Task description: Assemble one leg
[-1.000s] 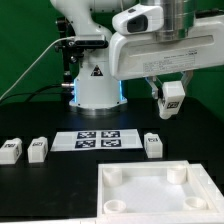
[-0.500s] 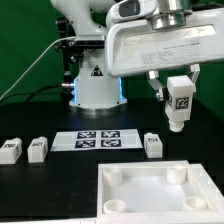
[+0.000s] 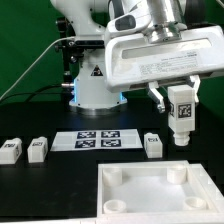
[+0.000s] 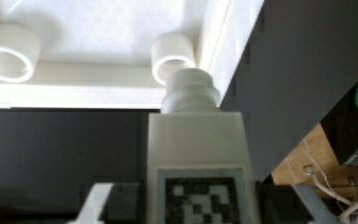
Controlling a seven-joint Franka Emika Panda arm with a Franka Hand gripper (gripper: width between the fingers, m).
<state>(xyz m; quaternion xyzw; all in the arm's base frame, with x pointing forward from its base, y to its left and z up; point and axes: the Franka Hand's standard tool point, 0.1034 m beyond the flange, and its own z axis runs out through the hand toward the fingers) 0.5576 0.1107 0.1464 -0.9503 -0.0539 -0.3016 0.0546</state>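
My gripper [image 3: 177,95] is shut on a white leg [image 3: 180,112] and holds it upright in the air, tag facing the camera, above the far right corner of the large white panel [image 3: 150,190]. In the wrist view the leg [image 4: 195,140] runs out from between my fingers [image 4: 108,195], its round peg end pointing at a corner socket [image 4: 174,55] of the panel [image 4: 105,75]. Three more legs lie on the table: two at the exterior view's left [image 3: 11,151] [image 3: 38,149] and one [image 3: 153,145] right of the marker board.
The marker board [image 3: 98,140] lies flat in front of the robot base [image 3: 95,85]. A second socket [image 4: 11,55] shows in the wrist view. A green backdrop stands behind, and cables hang at the exterior view's left.
The held leg has turned from tilted to upright, and the gripper has moved toward the camera and slightly toward the exterior view's right, toward the panel.
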